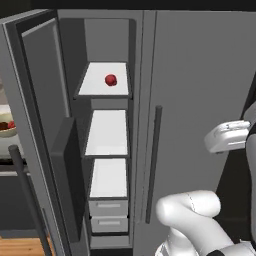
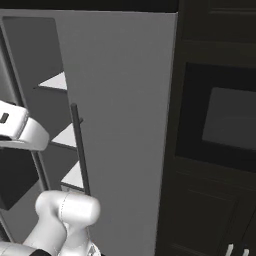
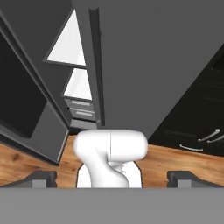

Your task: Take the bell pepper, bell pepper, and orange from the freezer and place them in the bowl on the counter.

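With fingers (image 3: 112, 179) spread wide & holding nothing, pointed floorward well away from freezer (image 1: 107, 135): could clip open door (image 1: 47, 130) or shelf edge swinging up. One red pepper (image 1: 110, 80) left on top shelf, near the middle; bowl (image 1: 7, 131) on bench behind door, awkward route.

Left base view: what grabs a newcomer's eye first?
The single red bell pepper on the top white shelf of the open freezer. Next, the thick grey freezer door swung wide at left. At the far left edge, a bowl on the counter, with something red in it.
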